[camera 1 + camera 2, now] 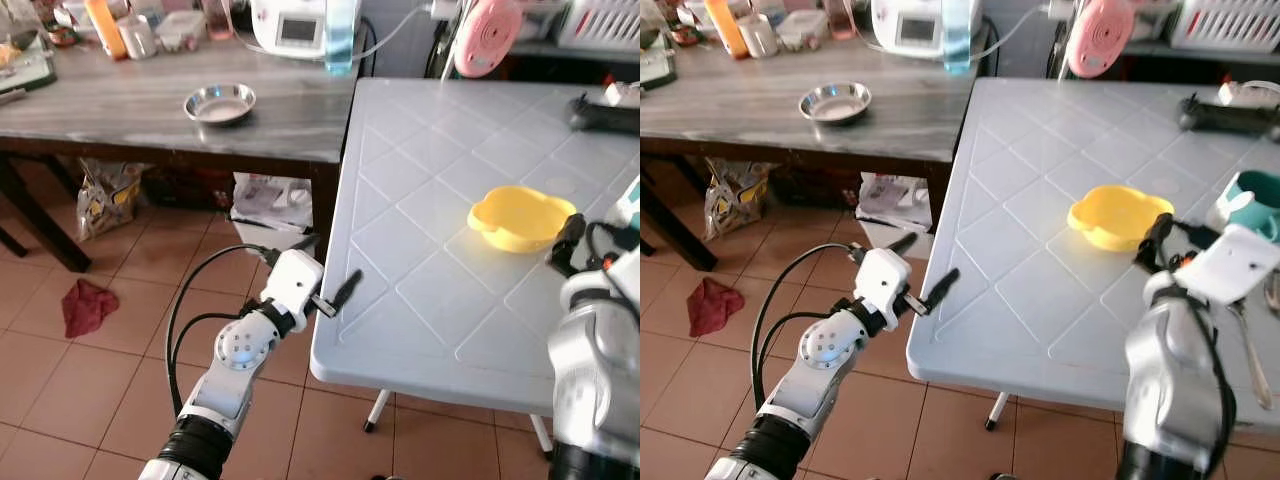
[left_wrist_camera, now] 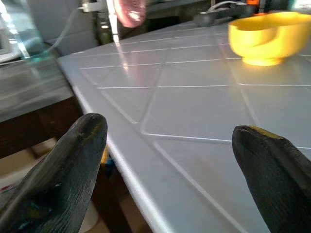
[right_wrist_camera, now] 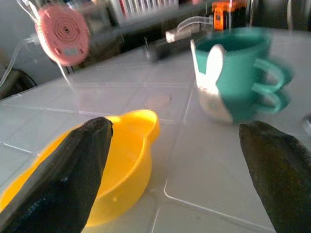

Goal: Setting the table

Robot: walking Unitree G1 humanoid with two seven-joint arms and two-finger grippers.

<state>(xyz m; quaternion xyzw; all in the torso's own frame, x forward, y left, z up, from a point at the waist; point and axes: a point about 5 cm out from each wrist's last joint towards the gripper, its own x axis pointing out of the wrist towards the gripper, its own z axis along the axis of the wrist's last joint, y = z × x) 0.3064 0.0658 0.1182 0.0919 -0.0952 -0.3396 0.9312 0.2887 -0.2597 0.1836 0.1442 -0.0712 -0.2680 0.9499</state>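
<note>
On the white desk sit a yellow bowl and teal cup; both end effectors, left and right, hover fingers apart.

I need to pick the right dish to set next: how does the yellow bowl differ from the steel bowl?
The yellow bowl is bright, opaque plastic with a wavy rim; the steel bowl is round, shiny metal. The yellow bowl sits on the white table, close to the right gripper; the steel bowl sits on the grey wooden table, far from both grippers. Both stand upright and look empty.
</note>
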